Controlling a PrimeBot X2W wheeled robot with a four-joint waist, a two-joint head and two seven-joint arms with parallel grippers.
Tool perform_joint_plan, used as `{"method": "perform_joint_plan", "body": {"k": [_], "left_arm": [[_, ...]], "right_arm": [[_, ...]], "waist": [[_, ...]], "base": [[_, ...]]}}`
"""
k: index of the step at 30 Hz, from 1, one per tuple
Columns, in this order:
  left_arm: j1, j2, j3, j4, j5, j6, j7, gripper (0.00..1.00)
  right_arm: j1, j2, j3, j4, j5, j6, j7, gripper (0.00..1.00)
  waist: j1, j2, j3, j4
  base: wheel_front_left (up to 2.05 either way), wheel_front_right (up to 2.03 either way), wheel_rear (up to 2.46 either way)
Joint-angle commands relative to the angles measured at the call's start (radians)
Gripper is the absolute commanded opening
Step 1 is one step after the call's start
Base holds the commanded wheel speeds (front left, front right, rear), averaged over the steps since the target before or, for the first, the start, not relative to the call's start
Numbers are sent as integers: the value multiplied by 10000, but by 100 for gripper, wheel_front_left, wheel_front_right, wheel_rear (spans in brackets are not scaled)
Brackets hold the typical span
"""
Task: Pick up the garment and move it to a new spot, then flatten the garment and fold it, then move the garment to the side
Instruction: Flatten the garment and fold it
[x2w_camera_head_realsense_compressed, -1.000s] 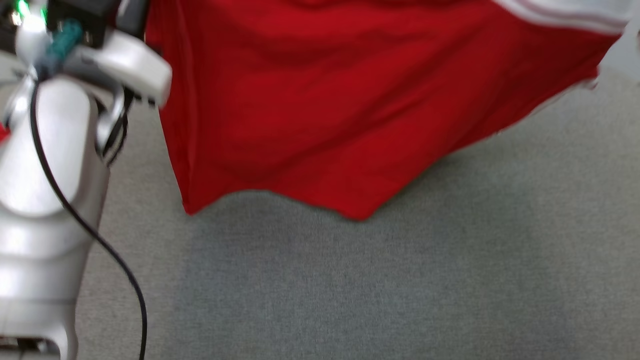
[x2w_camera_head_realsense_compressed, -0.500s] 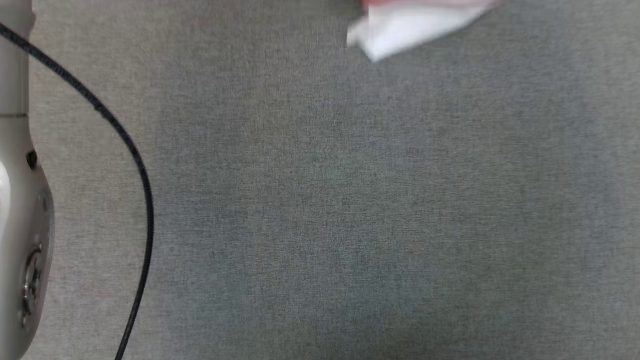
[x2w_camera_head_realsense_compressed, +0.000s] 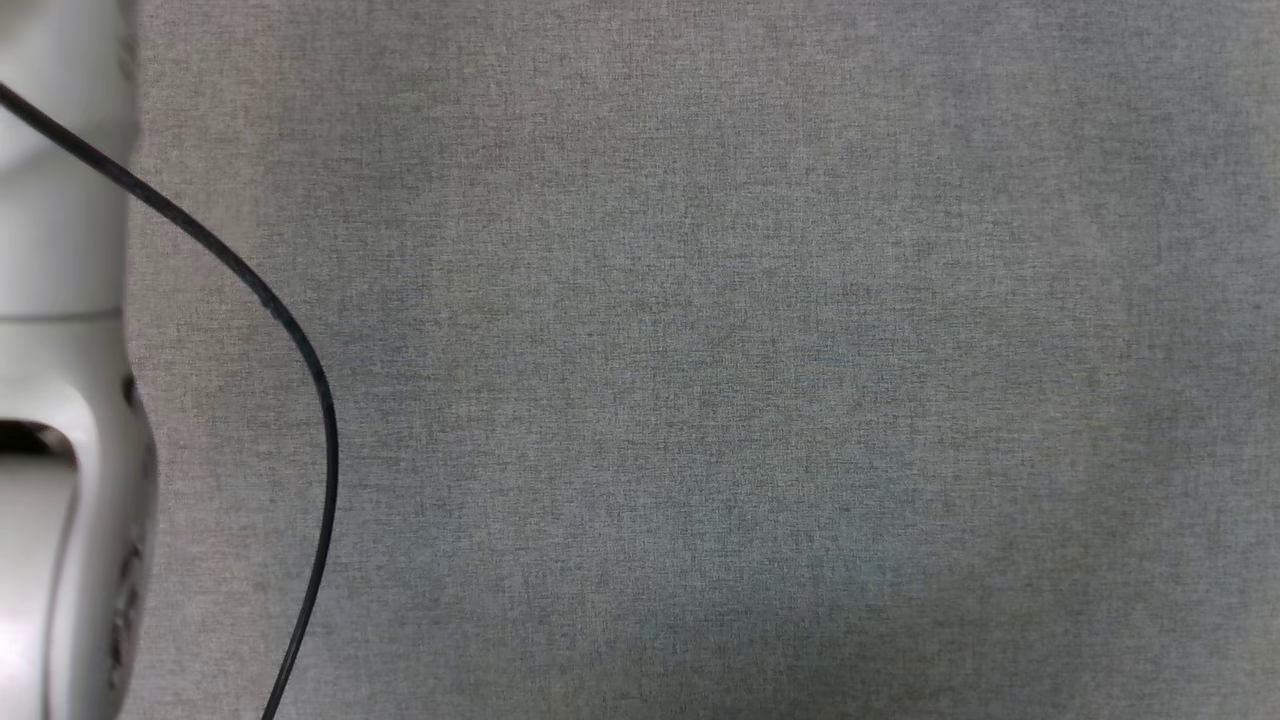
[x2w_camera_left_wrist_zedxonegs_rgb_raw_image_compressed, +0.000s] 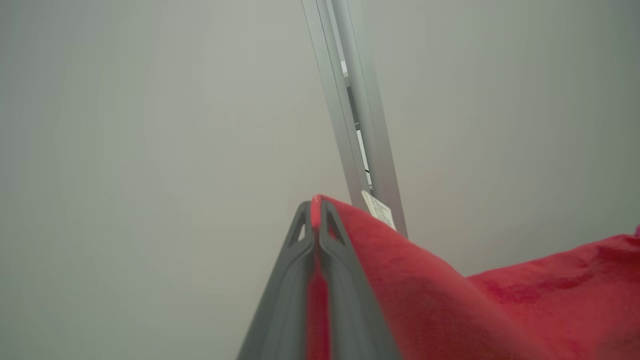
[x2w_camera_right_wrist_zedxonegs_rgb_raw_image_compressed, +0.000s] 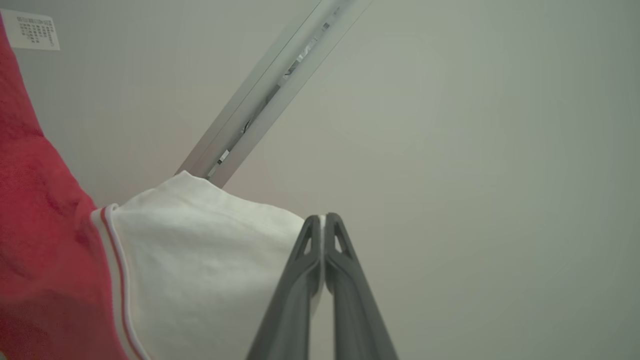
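Observation:
The garment (x2w_camera_left_wrist_zedxonegs_rgb_raw_image_compressed: 500, 310) is red cloth with a white part (x2w_camera_right_wrist_zedxonegs_rgb_raw_image_compressed: 200, 260) edged by a red stripe. My left gripper (x2w_camera_left_wrist_zedxonegs_rgb_raw_image_compressed: 316, 210) is shut on a red edge of it, and the cloth drapes away to the right of the left wrist view. My right gripper (x2w_camera_right_wrist_zedxonegs_rgb_raw_image_compressed: 324, 225) is shut on the white part, which spreads to the left of its fingers. Both wrist views look past the fingers at a pale wall. The head view looks down on grey cloth surface (x2w_camera_head_realsense_compressed: 700, 360), with my pale left arm (x2w_camera_head_realsense_compressed: 60, 350) and its black cable (x2w_camera_head_realsense_compressed: 300, 350) at the left.
A silver metal rail (x2w_camera_left_wrist_zedxonegs_rgb_raw_image_compressed: 357, 115) runs up the pale wall behind the left gripper; the same sort of rail (x2w_camera_right_wrist_zedxonegs_rgb_raw_image_compressed: 270, 95) slants behind the right gripper. A small white label (x2w_camera_right_wrist_zedxonegs_rgb_raw_image_compressed: 35, 31) sticks out from the garment's red edge at the upper left of the right wrist view.
The head view has shifted: the red garment that covered its top a second ago slid up and out, a white corner remaining half a second ago, and now grey surface and the arm show.

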Motion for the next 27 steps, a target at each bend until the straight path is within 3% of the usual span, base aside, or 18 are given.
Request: {"method": "perform_joint_plan", "body": {"k": [1,9,27], "left_arm": [[444,81,-97,219,122,-87,-2,0],[1580,176,-288,911,236,-228,-3,0],[5845,498,-1751,1043,864,-546,-4,0]], "right_arm": [[552,-28,173,127,124,-1,-8,0],[2187,69,504,520,806,-1,-10,0],[6149,1,1455,1764,3258,-1,-10,0]], "waist": [[0,0,-19,6],[0,0,-383,-25],[0,0,-2922,24]], "base": [[0,0,0],[0,0,0],[0,0,0]]}}
